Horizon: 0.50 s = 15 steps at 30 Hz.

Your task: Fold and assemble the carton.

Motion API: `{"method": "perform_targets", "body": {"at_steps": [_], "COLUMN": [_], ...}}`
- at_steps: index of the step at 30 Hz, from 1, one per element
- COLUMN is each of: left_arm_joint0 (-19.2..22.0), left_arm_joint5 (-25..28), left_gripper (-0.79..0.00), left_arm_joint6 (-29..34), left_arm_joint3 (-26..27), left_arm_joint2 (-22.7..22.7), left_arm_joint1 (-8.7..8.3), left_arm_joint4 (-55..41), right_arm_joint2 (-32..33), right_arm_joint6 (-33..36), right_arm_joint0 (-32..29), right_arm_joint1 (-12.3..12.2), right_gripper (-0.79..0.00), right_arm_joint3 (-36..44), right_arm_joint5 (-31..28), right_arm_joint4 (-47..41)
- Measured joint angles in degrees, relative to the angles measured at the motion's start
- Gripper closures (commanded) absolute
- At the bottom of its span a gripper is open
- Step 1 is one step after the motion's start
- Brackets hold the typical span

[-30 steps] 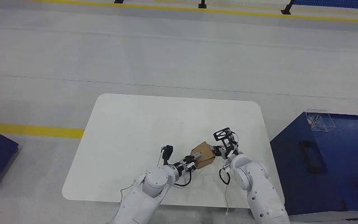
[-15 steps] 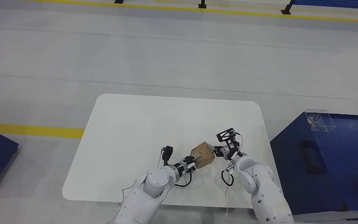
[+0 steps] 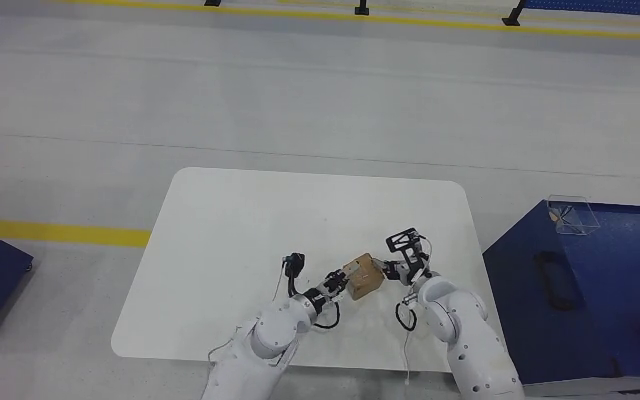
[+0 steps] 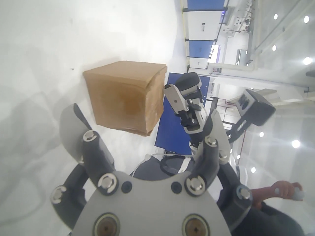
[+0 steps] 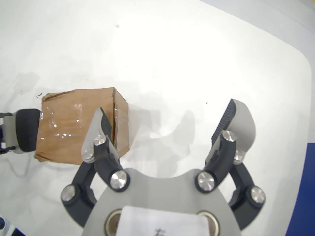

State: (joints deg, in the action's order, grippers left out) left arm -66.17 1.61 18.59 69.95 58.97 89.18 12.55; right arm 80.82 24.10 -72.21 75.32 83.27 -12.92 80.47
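A small brown cardboard carton [image 3: 361, 278] rests on the white table [image 3: 250, 220] between the left gripper [image 4: 142, 114] and right gripper [image 5: 167, 108], both with fingers spread; an uneven push could skid or crush it.

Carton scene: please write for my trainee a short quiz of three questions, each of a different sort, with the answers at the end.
1. True or false: the carton lies as a flat, unfolded sheet on the table.
2. Choose one. The right gripper is: A) open, B) shut on the carton, C) shut and empty.
3. Fill in the word: in the top view the carton stands ___ the left gripper and the right gripper.

Key: 1 false, it already has a box shape; 2 A; 3 between.
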Motion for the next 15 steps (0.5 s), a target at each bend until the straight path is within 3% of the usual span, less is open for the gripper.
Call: {"method": "perform_targets", "body": {"at_steps": [4,10,13,15], "left_arm_joint0": [-2.1,-1.7,-0.3,0.7], "left_arm_joint5": [3.6,2.8,-0.1,3.1], "left_gripper": [-0.785,-0.785,-0.785,-0.785], "left_arm_joint6": [-3.5,-2.9,-7.6,-10.4], "left_arm_joint3": [3.4,3.0,2.6,1.4], "left_arm_joint2": [0.1,-0.1,-2.8,-5.4], "left_arm_joint1": [-0.96,-1.06,-1.69,-2.42], "left_arm_joint4": [13.1,10.3,19.4,32.2], "right_arm_joint2": [1.8,-0.4,-2.9,-4.4], "right_arm_joint6": [1.0,6.7,8.8,9.7], "right_arm_joint0": [0.0,5.2,9.4,12.1], "right_arm_joint1": [-0.2,0.5,1.0,1.3], "right_gripper": [-0.785,-0.785,-0.785,-0.785], "right_arm_joint3": [0.6,-4.5,-9.3,-12.6], "right_arm_joint5": [0.4,7.5,8.2,5.8], "right_arm_joint4": [-2.5,-2.8,-3.2,-4.4]}}
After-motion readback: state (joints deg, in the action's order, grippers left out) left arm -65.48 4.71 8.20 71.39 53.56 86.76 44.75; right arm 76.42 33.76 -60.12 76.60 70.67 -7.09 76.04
